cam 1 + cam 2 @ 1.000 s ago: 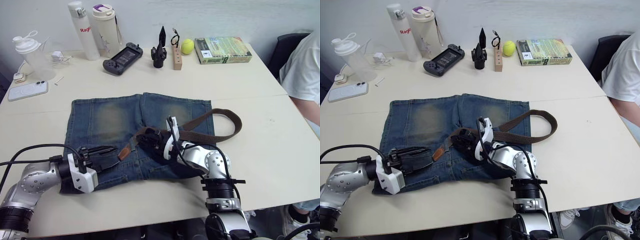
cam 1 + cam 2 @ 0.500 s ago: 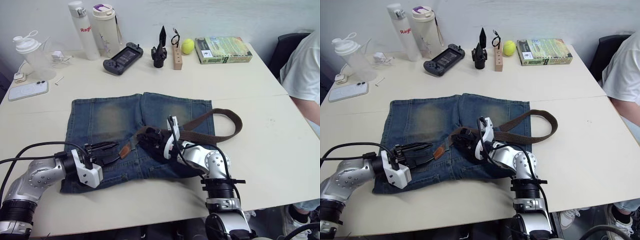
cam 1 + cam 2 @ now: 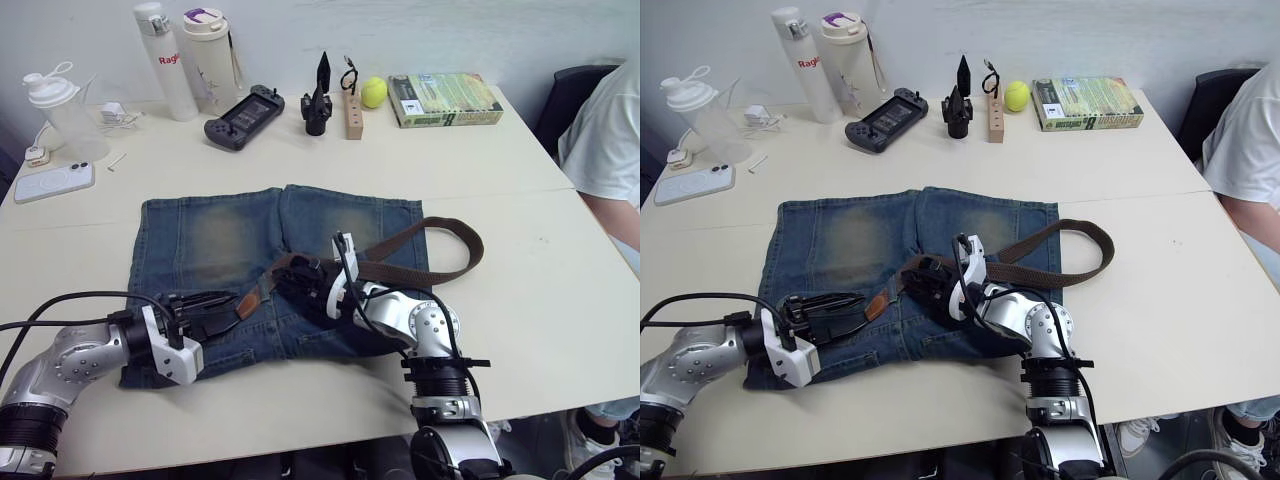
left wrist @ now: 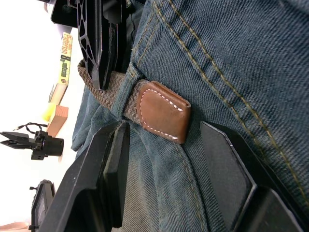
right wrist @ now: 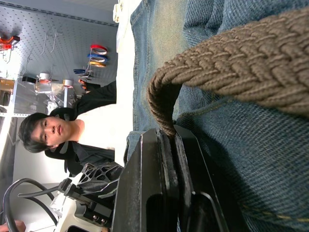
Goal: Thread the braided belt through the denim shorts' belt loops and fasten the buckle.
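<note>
Pinching the braided belt [image 3: 420,240] over the denim shorts [image 3: 215,240] on the desk, the right gripper [image 3: 300,283] could yank its leather tip away before the spread left gripper [image 3: 225,303] closes.

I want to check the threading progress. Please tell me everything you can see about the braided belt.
The braided belt is dark brown and woven, with a smooth brown leather tip stitched in white. It lies on the denim shorts, looping out onto the table on the robot's right. The right gripper is shut on the braid. The tip pokes out from under a belt loop, between the open fingers of the left gripper.
</note>
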